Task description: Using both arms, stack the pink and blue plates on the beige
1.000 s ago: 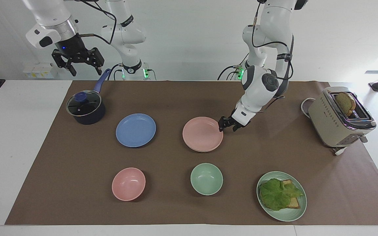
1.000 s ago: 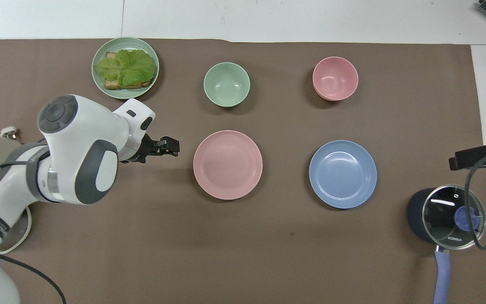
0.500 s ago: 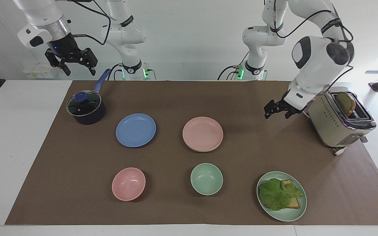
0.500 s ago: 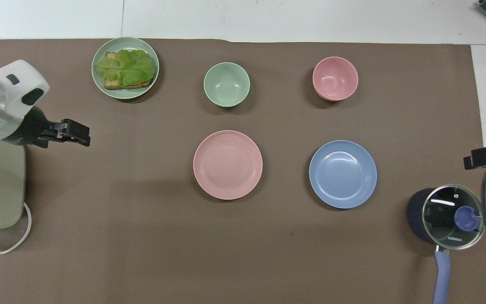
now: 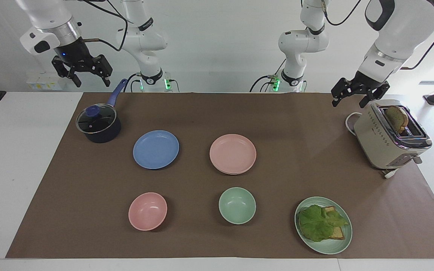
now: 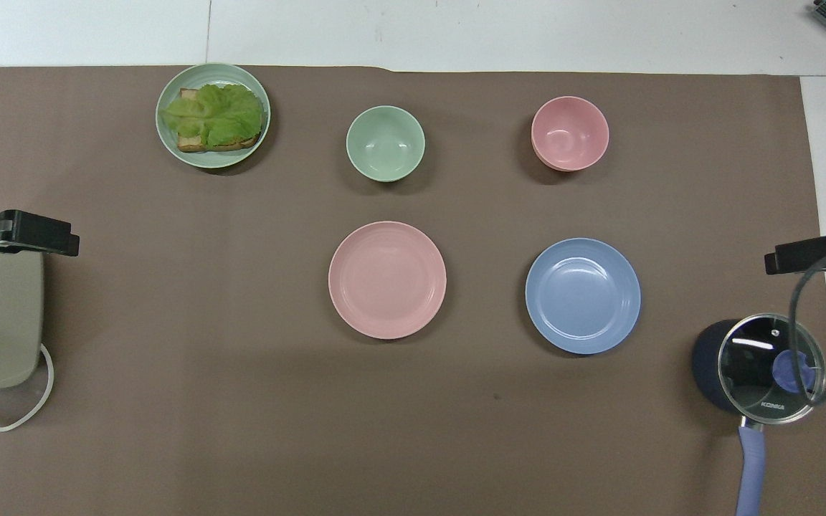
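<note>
Brown mat (image 5: 217, 113) covers most of the table, cut off at the bottom of the overhead view. Toaster (image 5: 390, 135) sits at the left arm's end; facing view shows bread in its slot, overhead shows only part of its side, cropped at the frame edge. Left gripper (image 5: 356, 96) hangs in the air just over the toaster's robot-side corner, jaws wide, empty; overhead shows only its tip (image 6: 22, 233). Right gripper (image 5: 81, 73) hangs over the pot (image 5: 98, 124) at the right arm's end, jaws wide, empty; overhead catches just a black tip (image 6: 807, 254).

Pink plate (image 5: 233, 153) lies mid-mat, well apart from both sets of jaws. In the facing view a second pale rim shows under its edge, so it sits on another plate; that one's colour is hard to make out, and overhead hides it fully. Blue plate (image 5: 156, 149) lies flat beside the pink one, toward the right gripper, not stacked.

Green plate (image 5: 323, 225) with lettuce and toast, green bowl (image 5: 237, 205) and pink bowl (image 5: 147, 210) stand in a row farther from the robots.

Versus 1 second ago: left gripper was low at the pink plate's edge, now it is up by the toaster; right gripper barely shifted. Plates unmoved.
</note>
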Motion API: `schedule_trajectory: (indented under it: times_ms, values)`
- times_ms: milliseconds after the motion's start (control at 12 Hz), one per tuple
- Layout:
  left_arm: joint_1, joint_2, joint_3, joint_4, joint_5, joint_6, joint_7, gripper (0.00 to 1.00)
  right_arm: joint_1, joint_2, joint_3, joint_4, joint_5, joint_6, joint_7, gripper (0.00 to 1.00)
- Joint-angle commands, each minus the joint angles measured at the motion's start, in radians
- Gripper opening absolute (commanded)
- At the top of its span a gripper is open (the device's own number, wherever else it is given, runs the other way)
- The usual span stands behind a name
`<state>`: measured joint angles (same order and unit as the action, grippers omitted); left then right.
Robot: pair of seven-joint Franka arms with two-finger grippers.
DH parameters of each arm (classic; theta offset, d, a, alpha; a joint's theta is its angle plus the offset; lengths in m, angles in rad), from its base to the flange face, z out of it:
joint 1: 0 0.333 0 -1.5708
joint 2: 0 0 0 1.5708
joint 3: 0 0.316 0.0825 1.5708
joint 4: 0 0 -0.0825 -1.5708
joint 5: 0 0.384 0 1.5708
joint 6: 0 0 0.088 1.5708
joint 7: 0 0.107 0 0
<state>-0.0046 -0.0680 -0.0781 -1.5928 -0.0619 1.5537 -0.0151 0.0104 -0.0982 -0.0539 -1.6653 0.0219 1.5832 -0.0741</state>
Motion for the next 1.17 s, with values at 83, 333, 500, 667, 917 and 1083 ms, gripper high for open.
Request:
schedule_trajectory:
  times_ms: [83,333,500,667,917,1083]
  values:
    - [0.009,0.0,-0.006,-0.007,0.017,-0.011,0.007,1.0,0.002,0.031,0.003,-0.177,-0.003,0.162,-0.033,1.0]
    - [0.009,0.0,-0.006,-0.007,0.017,-0.011,0.007,1.0,0.0,0.098,0.003,-0.206,-0.003,0.239,-0.029,1.0]
    - [0.009,0.0,-0.006,-0.007,0.017,-0.011,0.007,1.0,0.022,0.168,0.003,-0.24,-0.002,0.323,-0.027,1.0]
    - [0.008,0.0,-0.006,-0.007,0.017,-0.011,0.007,1.0,0.051,0.195,0.003,-0.318,0.0,0.503,-0.033,1.0]
    - [0.009,0.0,-0.006,-0.006,0.017,-0.011,0.007,1.0,0.045,0.186,0.003,-0.454,0.0,0.55,-0.055,1.0]
    - [0.009,0.0,-0.006,-0.007,0.017,-0.011,0.007,1.0,0.039,0.184,0.003,-0.536,0.001,0.636,-0.087,1.0]
